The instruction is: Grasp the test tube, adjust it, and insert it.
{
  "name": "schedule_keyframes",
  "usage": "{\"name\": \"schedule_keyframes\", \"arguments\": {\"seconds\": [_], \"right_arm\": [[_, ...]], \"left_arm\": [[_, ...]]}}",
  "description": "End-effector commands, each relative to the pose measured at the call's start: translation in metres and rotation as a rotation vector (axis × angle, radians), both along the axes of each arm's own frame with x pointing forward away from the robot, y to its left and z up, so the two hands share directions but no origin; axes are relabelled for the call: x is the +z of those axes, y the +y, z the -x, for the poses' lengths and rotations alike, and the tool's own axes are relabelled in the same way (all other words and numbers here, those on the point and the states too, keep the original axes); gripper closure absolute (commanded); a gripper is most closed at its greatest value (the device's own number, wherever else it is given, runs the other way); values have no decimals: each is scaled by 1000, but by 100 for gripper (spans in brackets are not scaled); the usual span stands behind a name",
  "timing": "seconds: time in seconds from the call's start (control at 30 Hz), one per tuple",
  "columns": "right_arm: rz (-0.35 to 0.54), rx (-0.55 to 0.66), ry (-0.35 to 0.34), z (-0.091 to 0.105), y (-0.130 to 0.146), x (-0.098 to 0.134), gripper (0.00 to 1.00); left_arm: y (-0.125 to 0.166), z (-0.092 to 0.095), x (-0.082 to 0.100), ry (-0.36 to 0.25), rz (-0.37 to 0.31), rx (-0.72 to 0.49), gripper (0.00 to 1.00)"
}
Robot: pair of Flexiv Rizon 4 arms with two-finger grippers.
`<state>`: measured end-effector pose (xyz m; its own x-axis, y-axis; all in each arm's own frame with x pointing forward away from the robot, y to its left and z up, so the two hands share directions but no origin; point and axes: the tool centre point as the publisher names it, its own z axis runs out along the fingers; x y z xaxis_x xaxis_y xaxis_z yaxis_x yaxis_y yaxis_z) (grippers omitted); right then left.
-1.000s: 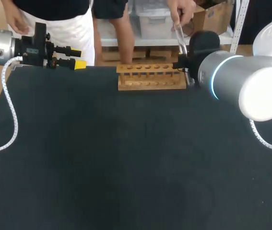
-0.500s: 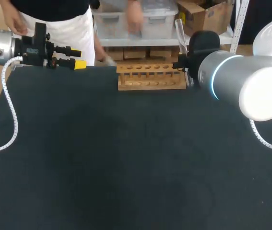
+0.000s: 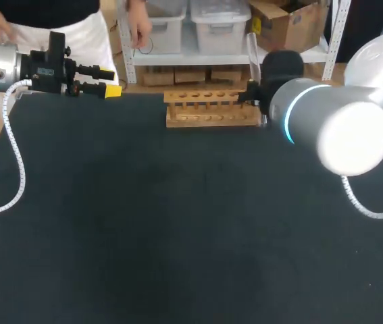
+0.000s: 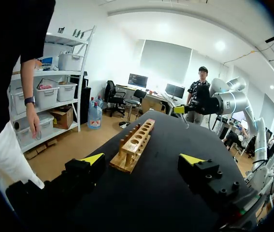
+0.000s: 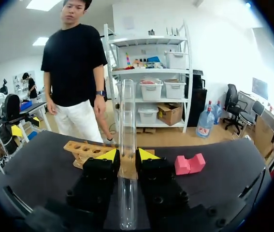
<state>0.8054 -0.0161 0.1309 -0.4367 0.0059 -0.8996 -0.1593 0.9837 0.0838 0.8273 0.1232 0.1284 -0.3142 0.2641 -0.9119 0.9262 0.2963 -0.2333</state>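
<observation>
A clear glass test tube point(image 5: 127, 116) stands upright between the yellow-tipped fingers of my right gripper point(image 5: 127, 155), which is shut on its lower part. In the head view the tube's top point(image 3: 251, 46) pokes up behind the right wrist, at the right end of the wooden rack point(image 3: 211, 108), and the fingers are partly hidden. The rack point(image 5: 85, 149) lies ahead of the right gripper, a little to one side, its row of holes showing nothing in them. My left gripper point(image 3: 110, 81) hovers open at the table's far left edge with nothing between its fingers, and the rack point(image 4: 134, 144) lies ahead of it.
A pink notched block point(image 5: 190, 164) sits on the black table point(image 3: 177, 223) beside the right gripper, on the side away from the rack. The rack stands at the table's far edge.
A person's hand that held the tube's top one second ago has let go and drawn back from the table. My right arm has shifted slightly left, tube still held. The left arm is unmoved.
</observation>
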Motion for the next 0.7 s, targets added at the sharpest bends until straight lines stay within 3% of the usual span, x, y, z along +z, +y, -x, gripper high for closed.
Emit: {"name": "schedule_keyframes", "arguments": {"seconds": [0.03,0.7], "right_arm": [[39,-69,45,-10,18,-8,100],[33,-96,173,-2,35,-46,100]], "left_arm": [[0,0,-1,-3,2,-1,0],[0,0,-1,-3,2,-1,0]]}}
